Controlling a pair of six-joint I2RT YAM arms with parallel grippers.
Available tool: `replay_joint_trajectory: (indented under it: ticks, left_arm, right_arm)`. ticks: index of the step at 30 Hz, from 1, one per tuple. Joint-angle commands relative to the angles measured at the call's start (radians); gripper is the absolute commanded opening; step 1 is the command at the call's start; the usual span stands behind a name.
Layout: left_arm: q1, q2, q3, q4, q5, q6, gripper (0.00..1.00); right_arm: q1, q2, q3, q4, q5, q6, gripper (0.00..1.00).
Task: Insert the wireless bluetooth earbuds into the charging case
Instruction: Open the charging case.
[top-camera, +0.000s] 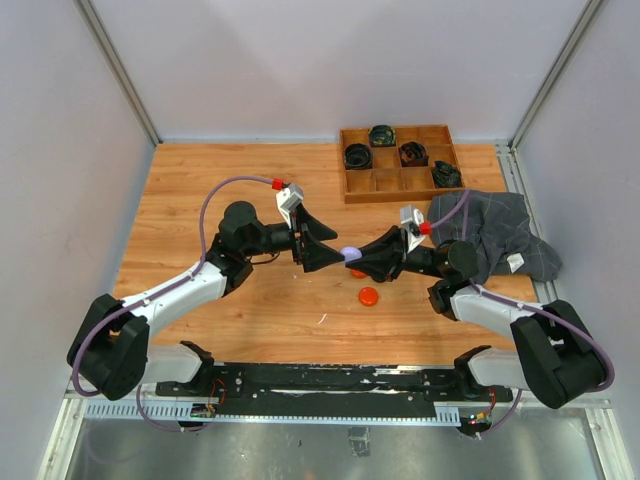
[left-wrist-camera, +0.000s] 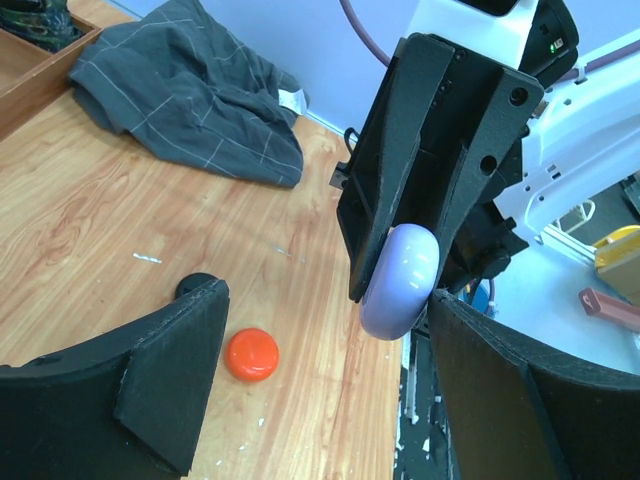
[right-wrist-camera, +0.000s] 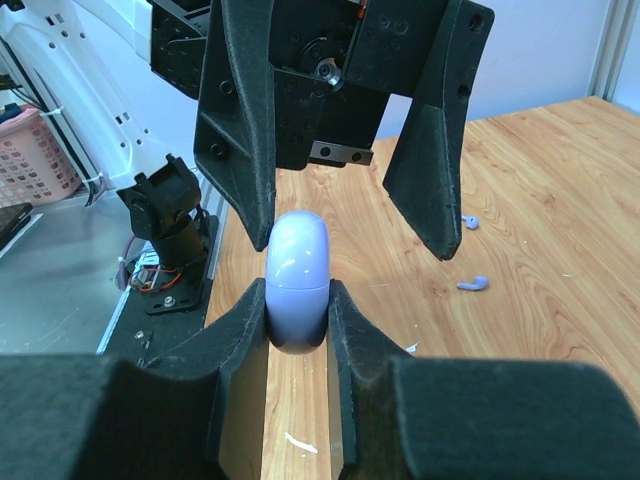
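Observation:
My right gripper (right-wrist-camera: 297, 302) is shut on a closed pale lilac charging case (right-wrist-camera: 297, 270) and holds it upright above the table. The case also shows in the top view (top-camera: 349, 252) and the left wrist view (left-wrist-camera: 400, 282). My left gripper (right-wrist-camera: 353, 240) faces it, open, with its fingers on either side of the case's upper half; one finger (right-wrist-camera: 240, 140) is close against the case. Two lilac earbuds lie on the wood, one (right-wrist-camera: 473, 284) nearer and one (right-wrist-camera: 468, 221) farther. A closed orange-red round case (left-wrist-camera: 251, 354) lies on the table below the grippers.
A wooden tray (top-camera: 400, 185) with black items in its compartments stands at the back right. A crumpled grey cloth (top-camera: 495, 235) lies at the right. A black round piece (left-wrist-camera: 192, 283) peeks out behind my left finger. Thin white slivers (right-wrist-camera: 300, 442) lie on the wood.

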Motion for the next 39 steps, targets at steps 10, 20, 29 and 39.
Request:
replay_joint_trajectory:
  ticks: [10, 20, 29, 39]
  left_arm:
    - [0.022, -0.025, 0.042, -0.062, -0.147, -0.049, 0.85]
    - [0.028, -0.025, 0.040, -0.115, -0.179, -0.044, 0.85]
    - [0.047, -0.014, 0.034, -0.140, -0.211, -0.064, 0.85]
    - [0.089, -0.040, -0.008, -0.064, -0.126, -0.098, 0.85]
  right_arm:
    - [0.045, 0.001, 0.042, 0.089, -0.069, 0.006, 0.01]
    - [0.056, 0.051, 0.071, 0.157, -0.095, 0.067, 0.01]
    - [0.070, 0.059, 0.089, 0.158, -0.109, 0.077, 0.01]
    - [0.078, 0.100, 0.111, 0.157, -0.091, 0.091, 0.01]
